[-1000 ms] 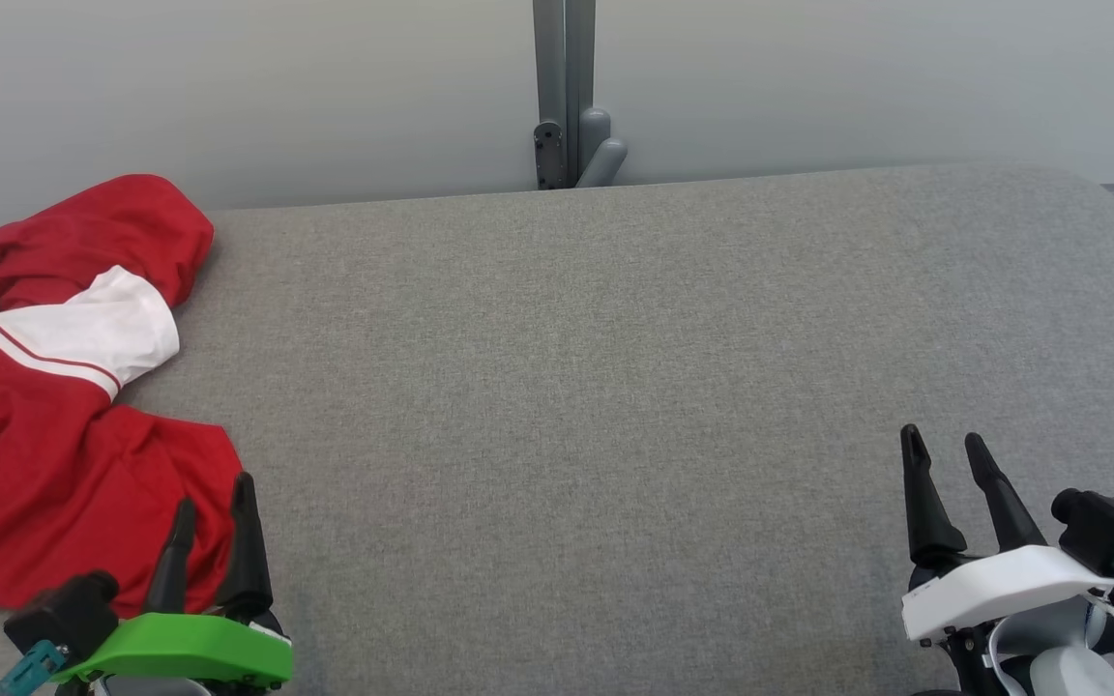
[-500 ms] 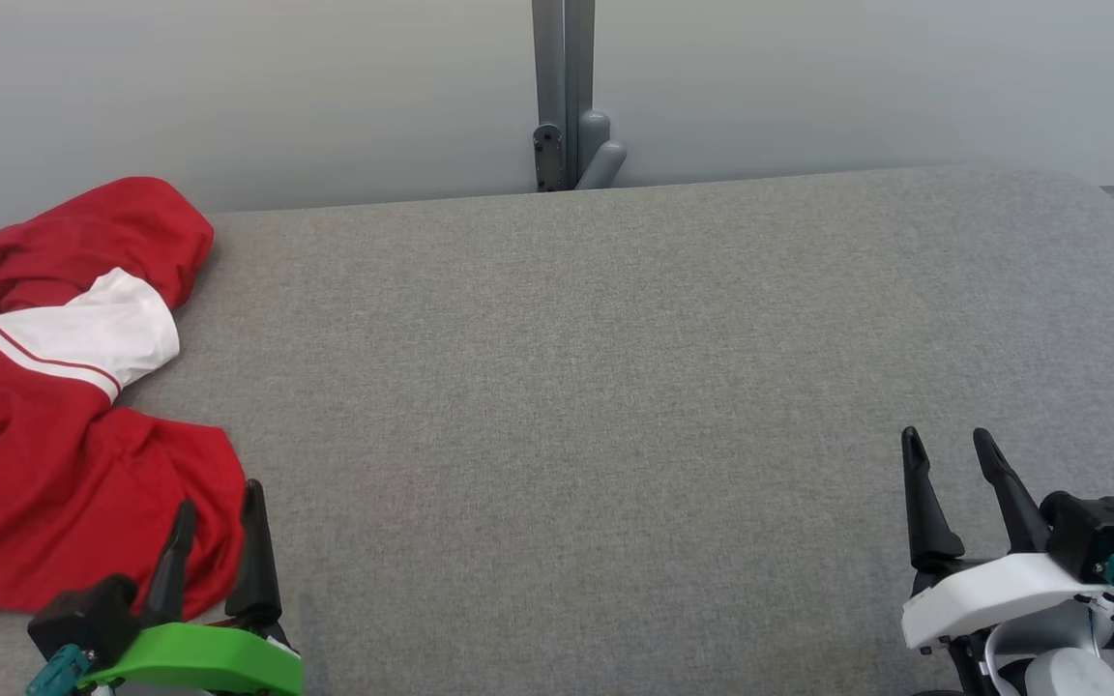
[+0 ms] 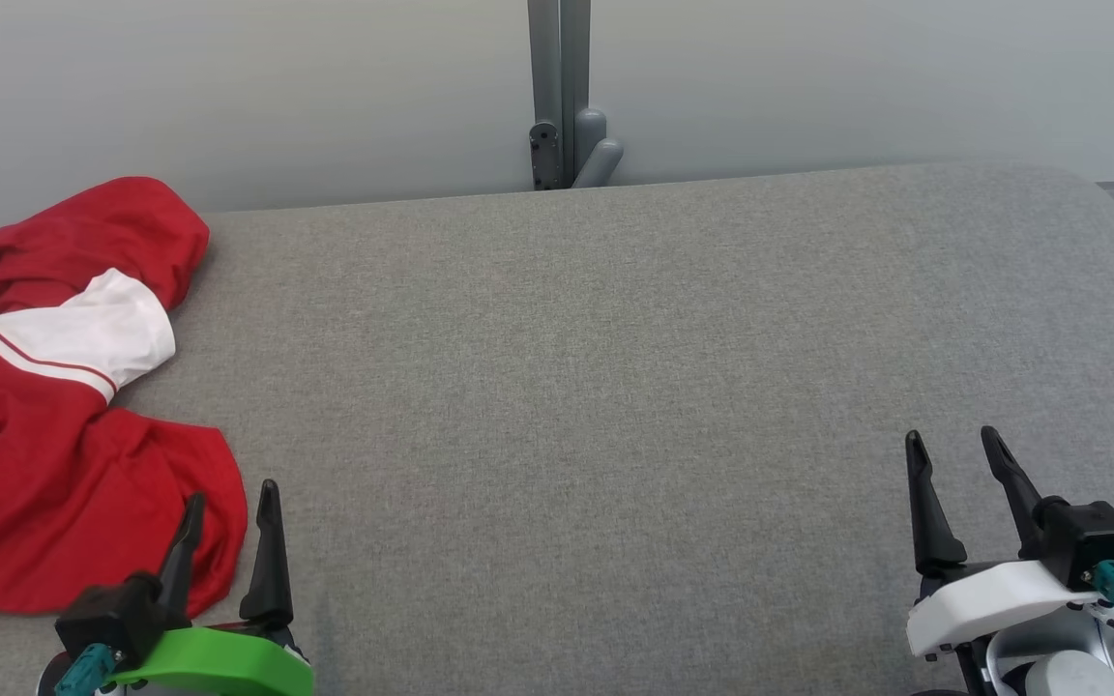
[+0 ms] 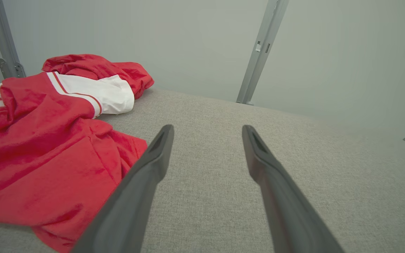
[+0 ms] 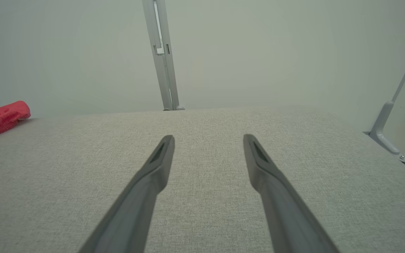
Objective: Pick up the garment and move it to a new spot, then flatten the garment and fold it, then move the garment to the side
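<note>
A grey fabric-covered table spreads before me, backed by a plain pale wall with a grey metal post rising behind the far edge. The garment, red with a white sleeve (thin red stripes across it), lies crumpled at the left end of the table, partly cut off by the left side of my head view. Its bulk stretches from the table's far edge toward the near edge, so its long axis runs roughly away from me rather than across.

My left gripper sits at the near left, fingers spread wide and holding nothing. In the head view its left finger overlaps the garment's nearest red hem, while the right finger stands over bare grey cloth. From the wrist view the red fabric lies left of and beyond my fingers, and I cannot tell whether that finger touches it. My right gripper is at the near right, equally wide open and empty, well apart from the garment.

So the left arm is plainly the nearer one. I judge the pickup has not begun. The next reach wants a swing left and forward to bring that near hem between my left fingers, though with such loose folds I might pinch only one layer.
</note>
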Tool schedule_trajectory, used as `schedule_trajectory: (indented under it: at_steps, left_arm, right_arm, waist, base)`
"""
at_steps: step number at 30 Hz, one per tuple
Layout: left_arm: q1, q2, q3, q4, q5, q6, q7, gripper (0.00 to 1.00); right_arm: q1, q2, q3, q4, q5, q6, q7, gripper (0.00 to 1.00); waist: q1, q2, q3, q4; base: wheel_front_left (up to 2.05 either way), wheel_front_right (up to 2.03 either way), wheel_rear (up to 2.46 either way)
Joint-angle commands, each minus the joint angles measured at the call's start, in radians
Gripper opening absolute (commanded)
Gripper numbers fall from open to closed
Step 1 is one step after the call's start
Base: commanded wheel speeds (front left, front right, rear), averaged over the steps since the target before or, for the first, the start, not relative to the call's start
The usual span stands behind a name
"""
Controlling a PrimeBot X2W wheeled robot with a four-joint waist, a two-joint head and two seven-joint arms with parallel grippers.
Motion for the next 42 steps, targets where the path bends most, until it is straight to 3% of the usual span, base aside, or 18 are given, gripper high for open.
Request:
schedule_trajectory:
  at_steps: [1, 31, 42]
  left_arm:
    - [0.005, 0.009, -0.002, -0.008, 0.026, -0.004, -0.009, 1.0]
    - [0.034, 0.024, -0.023, -0.008, 0.212, -0.004, -0.065, 1.0]
    - [0.025, 0.014, -0.008, 0.014, 0.175, -0.004, -0.065, 1.0]
  right_arm:
    - [0.007, -0.006, -0.004, -0.002, -0.029, 0.0, -0.011, 1.0]
    - [0.029, -0.007, -0.007, 0.003, -0.254, 0.0, -0.068, 1.0]
    - [0.028, -0.006, -0.018, 0.027, -0.182, 0.0, -0.069, 1.0]
  waist:
    - [0.0, 0.0, 0.0, 0.0]
    - [-0.0001, 0.0, -0.006, 0.001]
    - [-0.0001, 0.0, -0.003, 0.0]
  base:
    - [0.0, 0.0, 0.0]
    - [0.0, 0.0, 0.0]
    - [0.0, 0.0, 0.0]
